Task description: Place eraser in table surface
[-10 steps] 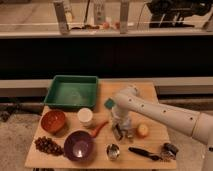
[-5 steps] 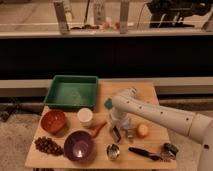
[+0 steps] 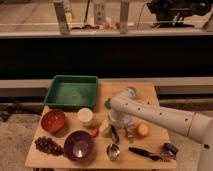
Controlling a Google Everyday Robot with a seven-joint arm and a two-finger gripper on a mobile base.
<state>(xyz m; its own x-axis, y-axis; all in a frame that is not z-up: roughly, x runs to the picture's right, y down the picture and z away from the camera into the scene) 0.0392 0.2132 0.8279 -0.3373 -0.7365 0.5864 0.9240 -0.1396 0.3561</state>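
The table surface (image 3: 150, 92) is a light tan wooden top. My gripper (image 3: 116, 132) hangs from the white arm (image 3: 155, 117) and is low over the table, between the white cup (image 3: 85, 116) and a yellow fruit (image 3: 143, 130). The small grey shape on the right (image 3: 131, 131) is the gripper's own finger. A pale piece (image 3: 105, 127) lies just left of the gripper.
A green tray (image 3: 72, 91) stands at the back left. A red-brown bowl (image 3: 53, 120), a purple bowl (image 3: 78, 145), grapes (image 3: 47, 145) and a metal cup (image 3: 113, 151) sit along the front. A black-handled tool (image 3: 145, 153) lies at the front right. A green sponge (image 3: 107, 103) peeks from behind the arm.
The arm has shifted slightly left and lower, bringing the gripper closer to the table. A pale piece now shows just left of the gripper. The other objects have not moved.
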